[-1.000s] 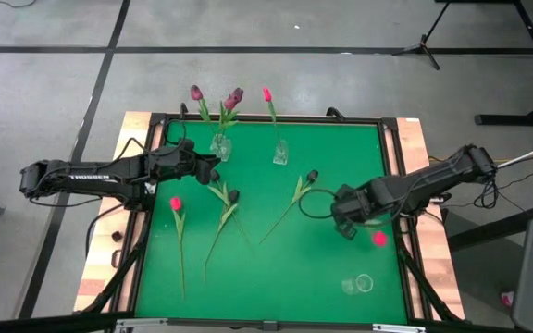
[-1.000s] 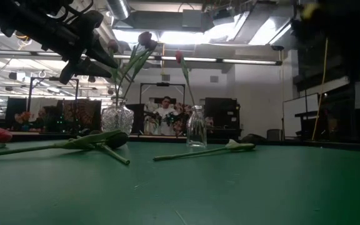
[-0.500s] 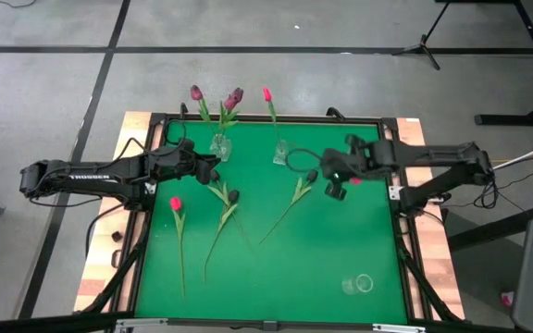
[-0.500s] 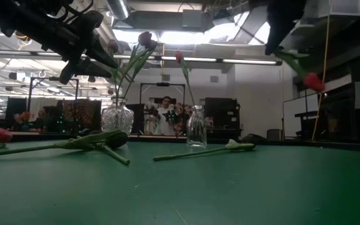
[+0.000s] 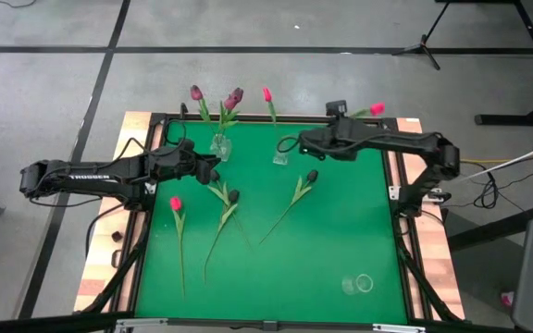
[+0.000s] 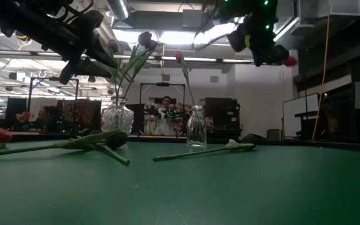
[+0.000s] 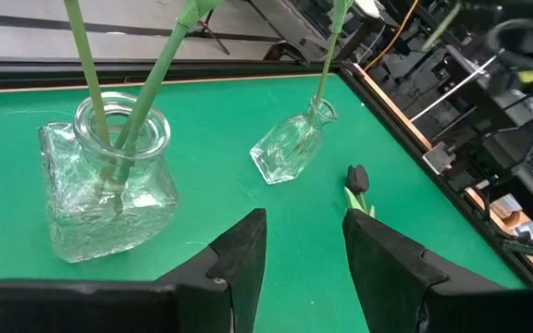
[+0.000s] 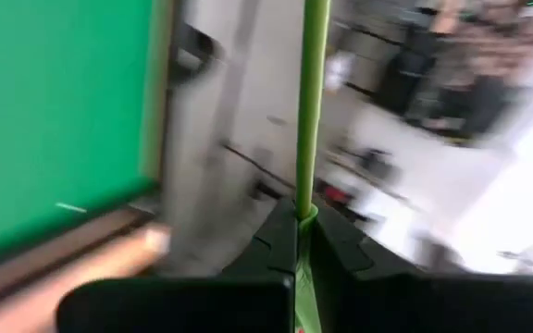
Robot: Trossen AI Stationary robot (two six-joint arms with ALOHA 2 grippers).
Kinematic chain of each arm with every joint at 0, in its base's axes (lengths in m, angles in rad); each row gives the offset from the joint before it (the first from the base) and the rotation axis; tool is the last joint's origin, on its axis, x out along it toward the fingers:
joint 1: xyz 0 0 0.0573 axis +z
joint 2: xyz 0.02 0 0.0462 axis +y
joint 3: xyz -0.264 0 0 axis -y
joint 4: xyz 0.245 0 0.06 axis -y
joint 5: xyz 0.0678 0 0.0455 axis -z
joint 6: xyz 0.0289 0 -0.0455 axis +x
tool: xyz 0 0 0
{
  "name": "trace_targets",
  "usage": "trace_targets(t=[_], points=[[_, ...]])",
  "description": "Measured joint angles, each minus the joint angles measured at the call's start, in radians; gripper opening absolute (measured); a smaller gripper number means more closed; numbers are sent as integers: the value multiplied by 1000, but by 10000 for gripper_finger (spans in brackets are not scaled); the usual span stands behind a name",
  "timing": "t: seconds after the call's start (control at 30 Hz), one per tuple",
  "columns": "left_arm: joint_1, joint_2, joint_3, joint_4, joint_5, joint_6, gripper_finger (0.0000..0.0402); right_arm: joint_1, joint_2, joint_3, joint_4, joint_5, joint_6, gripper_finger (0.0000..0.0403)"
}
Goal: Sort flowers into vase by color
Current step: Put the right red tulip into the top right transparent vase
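My right gripper hangs high over the table's far edge, shut on a pink flower whose head sticks out toward the right; the low view shows gripper and head up in the air. A faceted glass vase holds purple flowers. A narrow glass bottle holds one pink flower. A pink flower and three dark-headed ones lie flat on the green mat. My left gripper stands open beside the faceted vase, touching nothing. My right gripper pinches the pink flower's green stem between its two shut fingers, some way below the head. The stem runs straight out past the fingertips. The whole flower is lifted clear of the table, its head out to the right of the gripper.
A small clear glass sits near the front right corner of the mat. The mat has a dark frame and wooden borders. Bare mat lies in the right half and along the front. Beyond the table the low view shows a person far off.
My right gripper has carried the pink flower from the mat's right side toward the far edge, rising and rolling its wrist as it went. The flower's head, first near the right border, now points out past the far right corner.
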Motion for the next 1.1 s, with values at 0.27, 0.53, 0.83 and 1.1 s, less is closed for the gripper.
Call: trace_targets(t=[0.27, 0.53, 0.83, 1.1], points=[[0, 0, 0, 0, -1, 0, 143, 3, 59, 1, 80, 331, -286, 12], [0, 0, 0, 0, -1, 0, 143, -5, 62, 1, 180, 368, -352, 9], [0, 0, 0, -1, 0, 3, 143, -4, 74, -42, 396, 361, -611, 9], [0, 0, 0, -5, 0, 4, 143, -4, 127, -44, 422, 350, -641, 9]])
